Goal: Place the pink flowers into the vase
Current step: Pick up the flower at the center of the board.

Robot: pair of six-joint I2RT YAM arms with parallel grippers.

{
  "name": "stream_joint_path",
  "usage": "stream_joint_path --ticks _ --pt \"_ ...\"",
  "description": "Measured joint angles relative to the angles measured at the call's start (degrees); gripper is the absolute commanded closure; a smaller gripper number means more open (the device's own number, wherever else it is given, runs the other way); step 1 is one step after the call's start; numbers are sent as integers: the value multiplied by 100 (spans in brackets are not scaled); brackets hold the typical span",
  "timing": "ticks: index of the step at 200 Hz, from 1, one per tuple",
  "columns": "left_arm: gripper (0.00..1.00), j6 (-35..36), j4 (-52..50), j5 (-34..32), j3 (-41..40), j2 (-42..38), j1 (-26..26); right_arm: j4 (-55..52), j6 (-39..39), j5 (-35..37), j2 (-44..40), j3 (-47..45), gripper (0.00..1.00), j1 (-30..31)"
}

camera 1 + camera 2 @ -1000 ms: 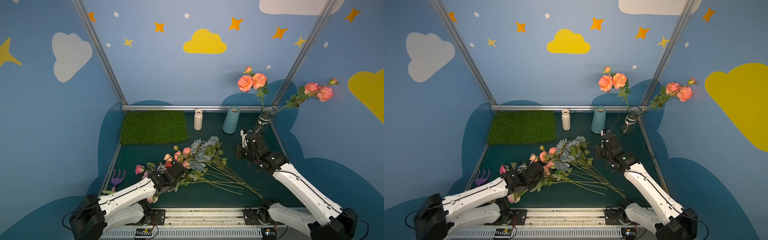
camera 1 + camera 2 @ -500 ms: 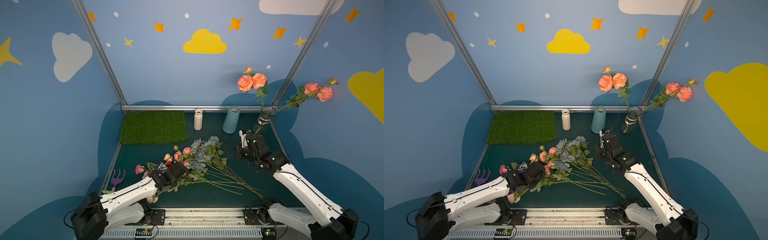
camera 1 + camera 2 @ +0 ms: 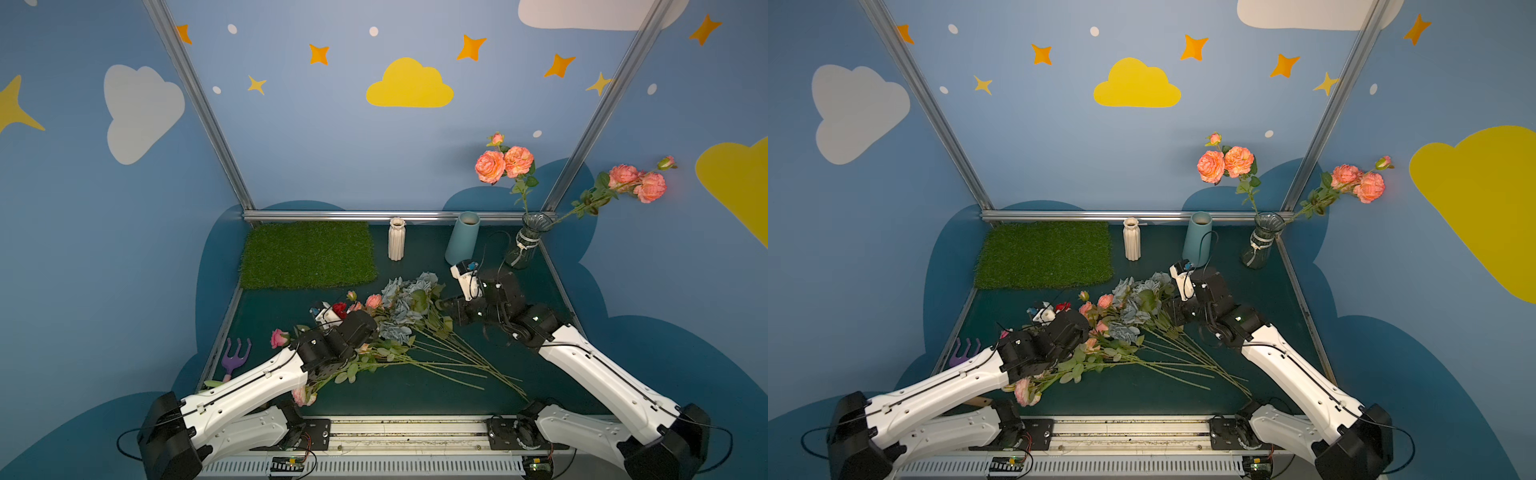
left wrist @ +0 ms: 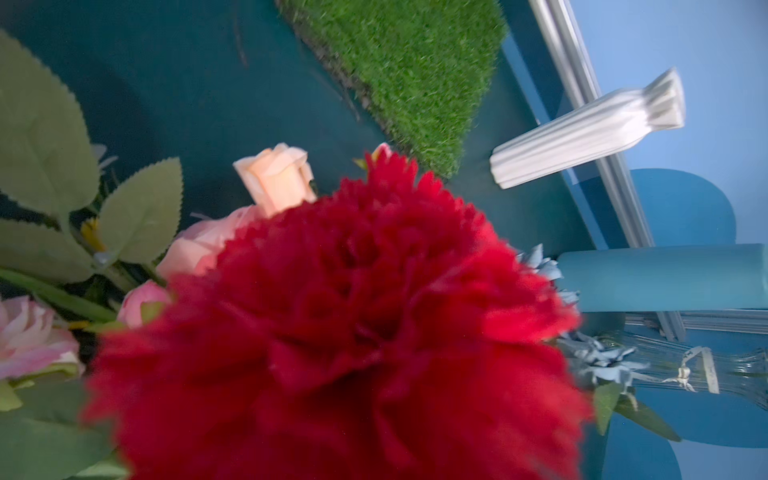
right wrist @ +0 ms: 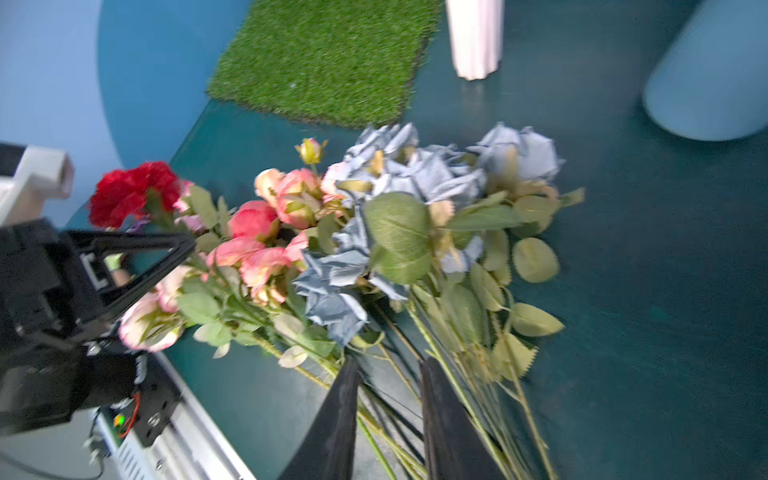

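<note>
Picking another stem out of the pile was judged to be the step in hand. Some pink flowers (image 5: 266, 235) were lying on the table (image 3: 282, 307), mixed up with grey-blue roses (image 5: 419, 174), just in front of both grippers. Two more pink stems were seen standing in the glass vase (image 3: 530, 245), which was far past the right gripper (image 5: 390, 368) and well apart from it. The left gripper (image 5: 180, 249) was pushed in among the leaves at the bloom end of the pile and was shut tight. What was pinched could not be told, because the tips were hidden by a red bloom. A red carnation (image 4: 340, 324) was seen right in front of it, very close, so the wrong flower may have been caught. The right gripper was held a little way open over the bare stems, and nothing was held in it. For the next move, a slow lift would be needed, so that it could be checked that a pink stem was gripped and not the red one. Then the stem would have to be pulled free of the tangle, and its end turned toward the mouth of the vase.
</note>
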Motion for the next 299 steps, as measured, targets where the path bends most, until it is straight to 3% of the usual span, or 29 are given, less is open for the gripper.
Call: stream_joint_path --ticks 33,75,121,184,194,212,247,263,281,293,299 --pt "98 1248 295 -90 905 549 48 291 -177 -704 503 59 69 435" --pt "98 2256 640 247 1134 870 186 334 -339 -960 1119 326 67 879" --pt "98 2736 706 778 1311 1038 350 367 -442 -966 1384 437 66 909" --pt "98 2828 785 1427 1340 1025 459 479 -457 -922 1886 629 66 1091" --pt "98 2826 811 1513 1340 1012 479 470 -459 -898 1961 667 68 1113" --pt "98 2820 852 1652 1338 964 518 417 -459 -831 2092 782 83 1126" --pt "97 2780 898 1838 1335 824 612 275 -581 -699 2184 1019 100 1132" --pt "84 2774 896 1904 1335 765 645 260 -595 -649 2166 1056 100 1163" --pt "29 2780 918 1950 1329 695 656 153 -595 -516 2081 1056 100 1165" --pt "13 2791 920 1967 1325 638 656 17 -588 -374 1991 1056 100 1152" --pt "10 2806 920 1969 1325 616 656 -74 -581 -271 1939 1067 100 1152"
